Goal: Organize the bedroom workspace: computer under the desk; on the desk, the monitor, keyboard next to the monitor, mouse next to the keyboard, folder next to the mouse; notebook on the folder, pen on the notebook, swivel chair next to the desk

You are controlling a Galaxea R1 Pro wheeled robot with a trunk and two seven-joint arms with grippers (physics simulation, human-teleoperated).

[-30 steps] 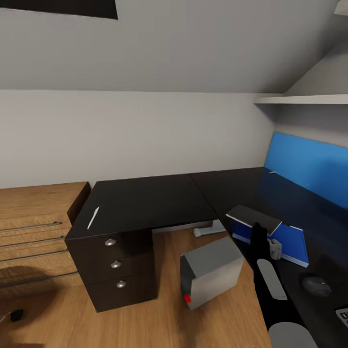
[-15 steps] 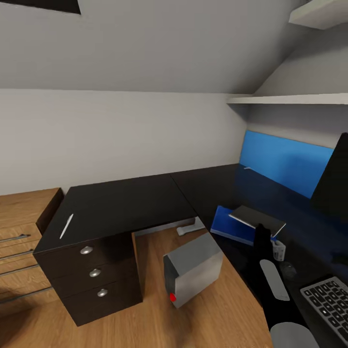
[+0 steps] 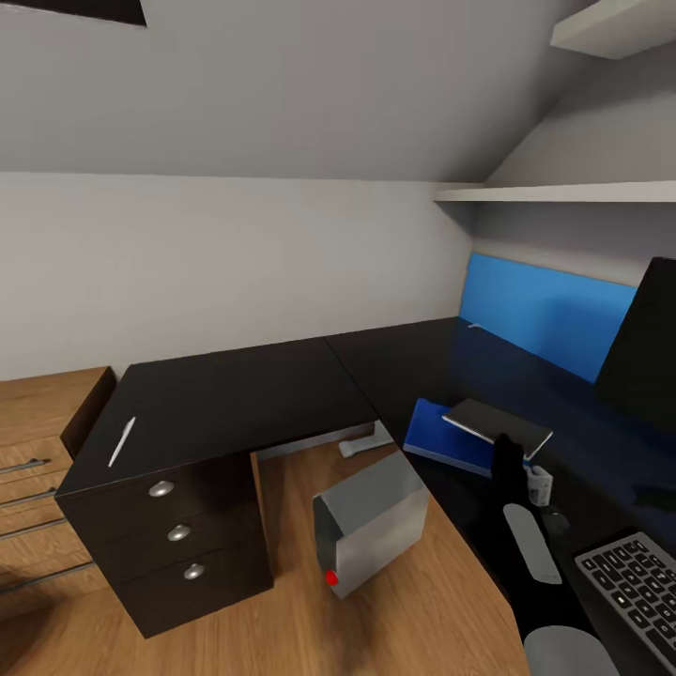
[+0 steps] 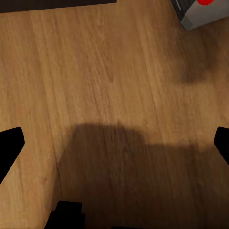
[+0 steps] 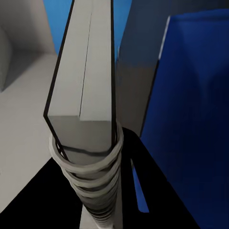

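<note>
Grey spiral-bound notebook, clamped in the right gripper, over the blue folder on the black desk. Pale pen above the drawers. Computer tilted on the wood floor. Left gripper spread wide above that floor.

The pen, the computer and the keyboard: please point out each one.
pen point(image 3: 122, 441), head view, middle of its shaft.
computer point(image 3: 376, 512), head view, grey side panel.
keyboard point(image 3: 634, 587), head view, dark keys.
</note>
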